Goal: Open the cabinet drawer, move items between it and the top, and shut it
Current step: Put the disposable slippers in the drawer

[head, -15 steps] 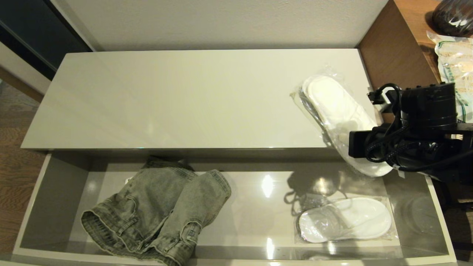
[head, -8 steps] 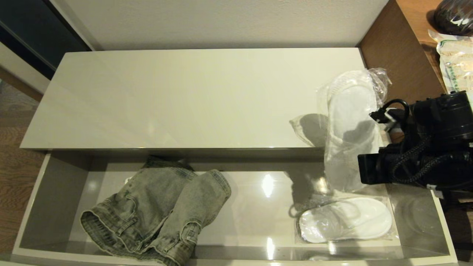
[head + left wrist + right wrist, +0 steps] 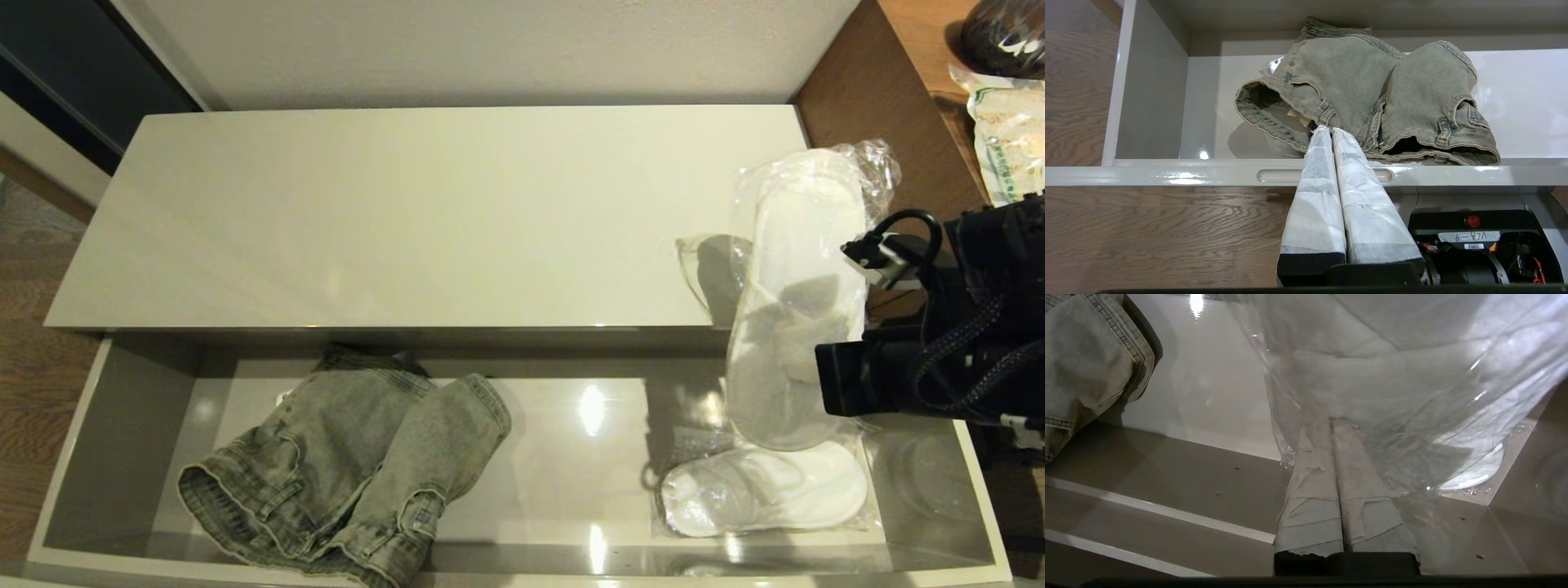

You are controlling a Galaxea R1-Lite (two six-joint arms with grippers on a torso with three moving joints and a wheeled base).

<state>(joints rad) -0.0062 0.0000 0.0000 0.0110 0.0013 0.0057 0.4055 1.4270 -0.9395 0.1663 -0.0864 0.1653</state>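
- Lifted clear of the cabinet top since the earlier frames, the bagged slippers [image 3: 796,298] have swung from lying flat at the right end of the slab to hanging upright at the right of the head view, now a little further right and lower over the drawer.
- Right tool [image 3: 1331,424] is clamped on the clear bag, its two paper-wrapped fingers [image 3: 1310,506] pressed together with the plastic pinched at their tips; its dark arm fills the right edge of the head view.
- Held bag's lower end hangs above a second bagged pair of slippers [image 3: 763,490], which lies flat on the drawer floor at lower right; whether the two touch cannot be told.
- Cabinet drawer [image 3: 114,425] stands fully pulled out across the bottom of the head view.
- Folded denim shorts [image 3: 351,469] lie in the drawer's left half, well apart from the slippers.
- Cabinet top [image 3: 392,220] spans the middle of the head view, with a brown wood-grain tabletop [image 3: 865,106] rising at upper right.
- Left tool [image 3: 1329,132] hovers in front of the drawer's front edge near a handle slot [image 3: 1274,175], fingers pressed together on nothing, pointing toward the shorts.
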